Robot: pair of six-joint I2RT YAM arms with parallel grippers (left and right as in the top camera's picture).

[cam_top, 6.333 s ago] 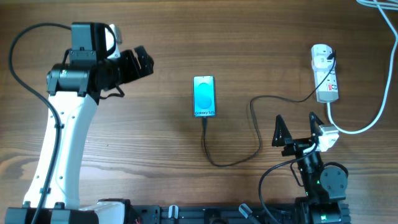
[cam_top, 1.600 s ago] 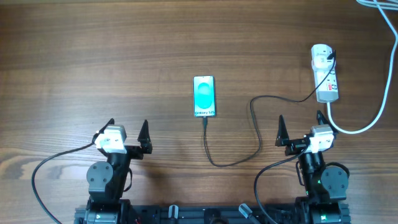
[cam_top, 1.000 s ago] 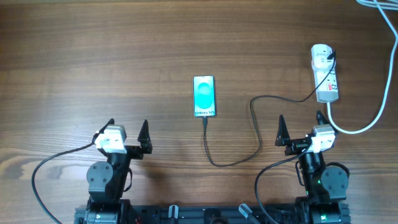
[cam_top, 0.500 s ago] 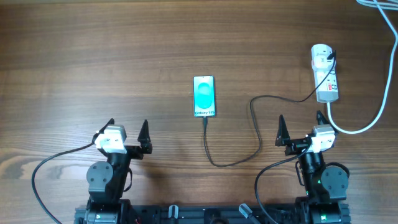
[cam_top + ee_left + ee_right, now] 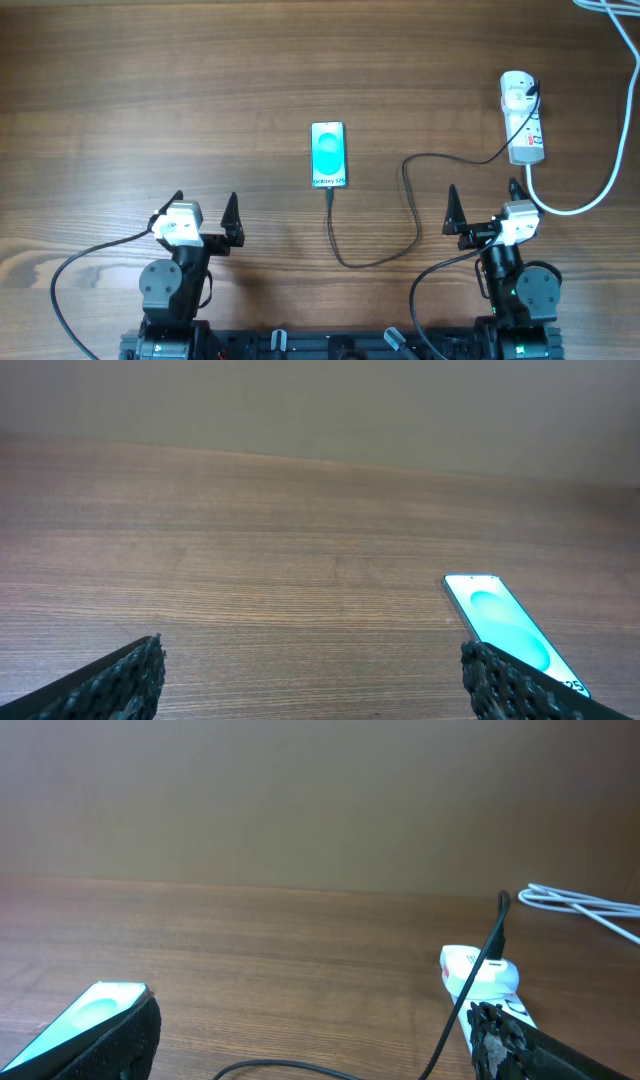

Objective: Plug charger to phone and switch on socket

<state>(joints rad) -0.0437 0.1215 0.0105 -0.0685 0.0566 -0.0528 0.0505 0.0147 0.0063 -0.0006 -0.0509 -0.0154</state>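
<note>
Stillness is the main news: over the last second and a half nothing on the brown wooden table (image 5: 200, 80) has shifted. The one real change is older. A few seconds ago the left arm was stretched out over the far left of the table; now it is folded back at the near edge, matching the right arm.

The left gripper (image 5: 205, 200) and right gripper (image 5: 481, 192) both stand with fingers wide apart, holding nothing, well short of every object.

The small rectangular smartphone with the bright teal screen (image 5: 329, 154) lies flat at the table's centre. The thin black charger cable (image 5: 410, 215) loops from its near end, where the small connector tip (image 5: 329, 193) appears seated, round to the right and up to the white elongated power strip with red markings (image 5: 523, 118) at the far right. A thick white cord (image 5: 590, 205) trails from that strip.

Both arms parked suggests the work is finished, or nearly so. The plugging step looks done; whether the strip's switch is on cannot be read at this size.
</note>
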